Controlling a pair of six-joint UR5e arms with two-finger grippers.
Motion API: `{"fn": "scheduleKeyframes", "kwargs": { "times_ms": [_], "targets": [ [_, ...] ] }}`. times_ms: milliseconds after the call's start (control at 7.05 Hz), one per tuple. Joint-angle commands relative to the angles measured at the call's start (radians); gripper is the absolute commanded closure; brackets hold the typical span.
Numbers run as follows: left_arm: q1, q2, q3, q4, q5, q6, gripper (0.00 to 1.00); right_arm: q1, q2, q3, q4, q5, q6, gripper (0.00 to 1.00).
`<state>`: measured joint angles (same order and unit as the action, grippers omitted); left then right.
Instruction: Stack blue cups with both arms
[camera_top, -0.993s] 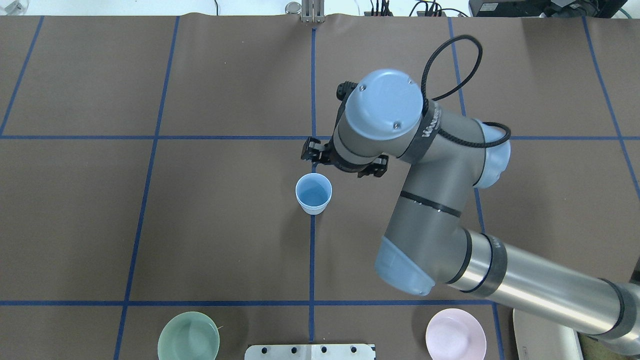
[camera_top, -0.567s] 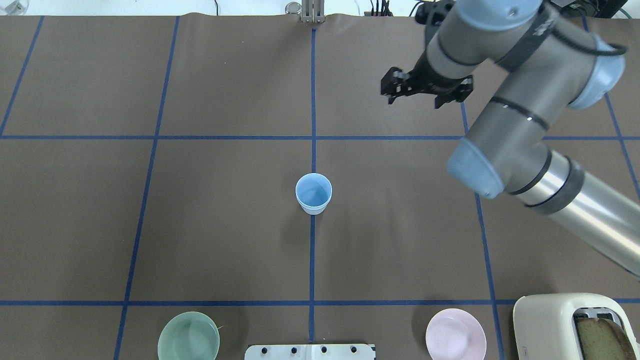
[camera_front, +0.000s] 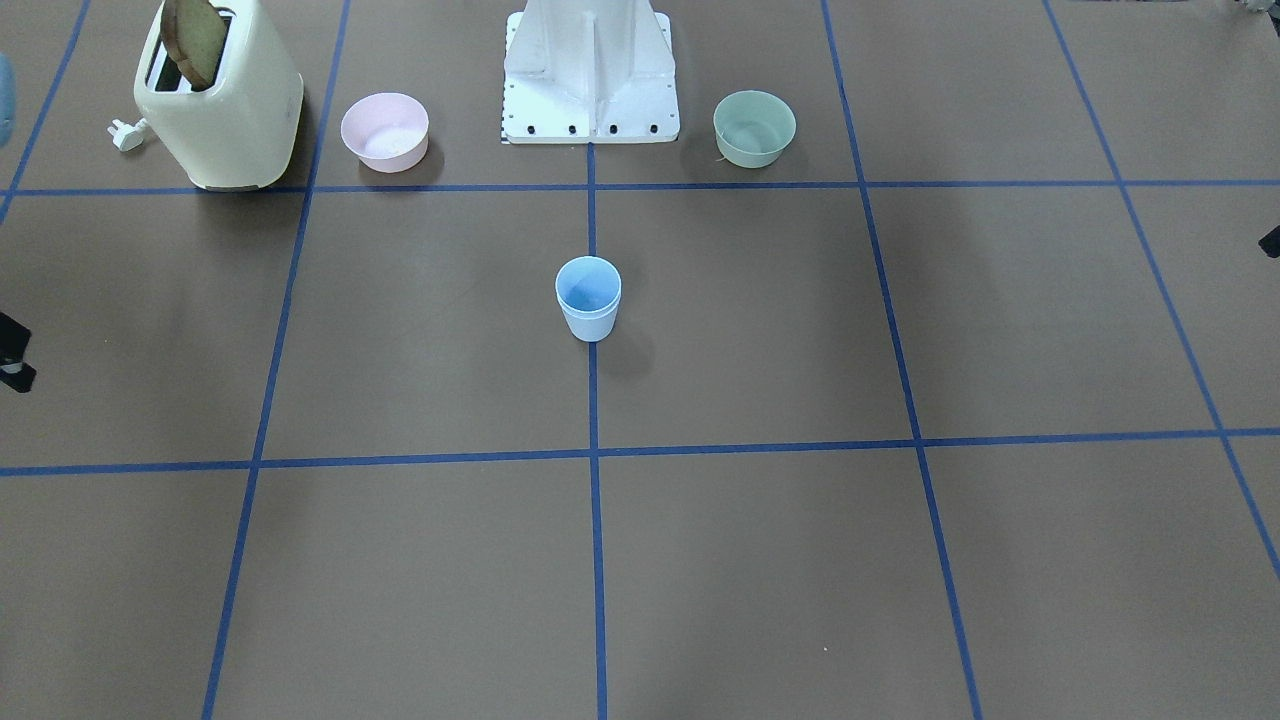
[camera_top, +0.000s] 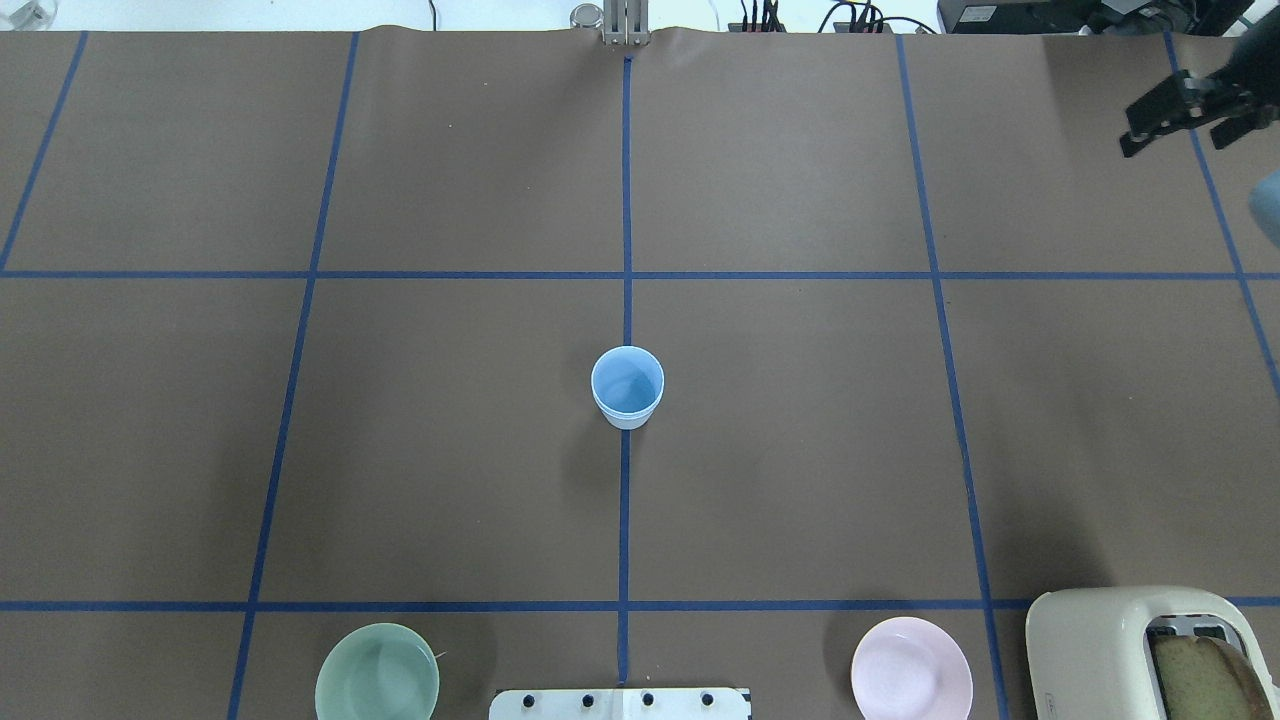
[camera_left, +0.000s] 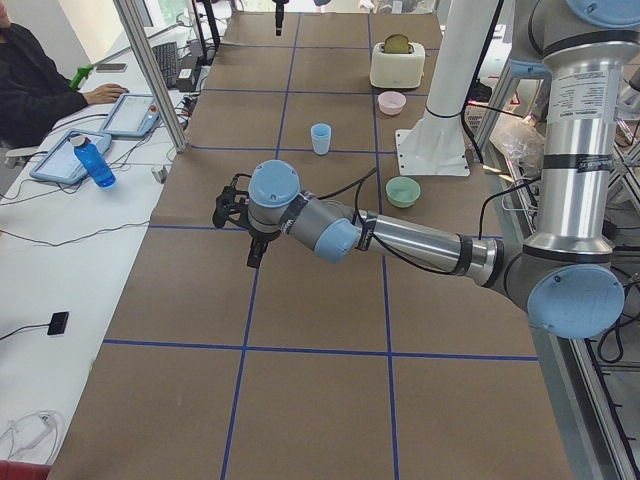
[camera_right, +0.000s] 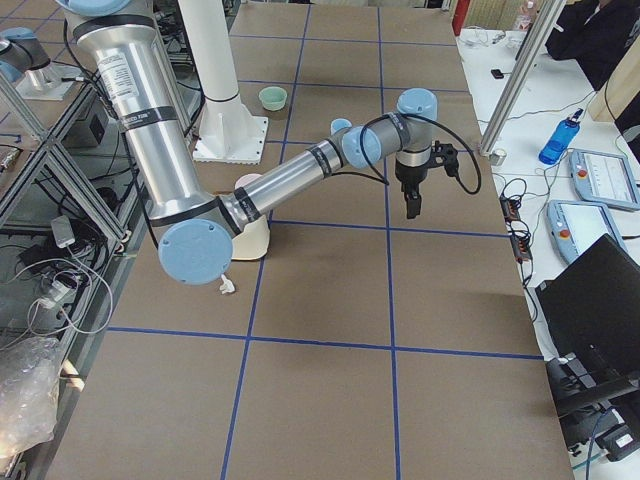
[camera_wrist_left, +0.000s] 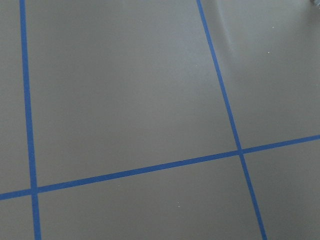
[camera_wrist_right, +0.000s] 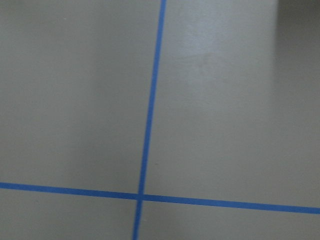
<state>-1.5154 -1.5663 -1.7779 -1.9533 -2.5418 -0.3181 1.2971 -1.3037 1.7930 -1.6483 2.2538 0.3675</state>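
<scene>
Nothing is being held between the right gripper's (camera_top: 1176, 134) widely spread fingers; the blue cups (camera_top: 627, 387) are standing well apart from them. The left gripper's (camera_left: 240, 225) fingers are being held wide apart too.

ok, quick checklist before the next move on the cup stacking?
1. The blue cup stands upright, no gripper touching it: ok.
2. A second cup nested inside it: its rim shows, ok.
3. The right gripper is far from the cup, open and empty: ok.
4. The left gripper is away from the cup: ok. Open or shut: open.
5. The pink bowl, green bowl and toaster sit apart from the cup: ok.
</scene>
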Motion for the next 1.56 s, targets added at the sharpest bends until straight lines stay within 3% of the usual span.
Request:
{"fn": "scheduleKeyframes", "kwargs": {
  "times_ms": [0,284,567,1418],
  "targets": [
    [-0.012,0.012,0.006,0.002,0.0,0.008,0.03,0.092,-0.118,-0.003,0.001,0.035,-0.177,0.0],
    [-0.023,0.012,0.035,0.005,0.002,0.013,0.03,0.131,-0.179,0.002,0.011,0.035,-0.231,0.0],
    [-0.043,0.029,0.075,-0.001,0.0,0.025,0.03,0.133,-0.233,-0.027,0.184,0.026,-0.202,0.0],
    [-0.054,0.037,0.077,0.011,0.002,0.051,0.02,0.131,-0.201,-0.027,0.18,0.018,-0.159,0.0]
  ]
}}
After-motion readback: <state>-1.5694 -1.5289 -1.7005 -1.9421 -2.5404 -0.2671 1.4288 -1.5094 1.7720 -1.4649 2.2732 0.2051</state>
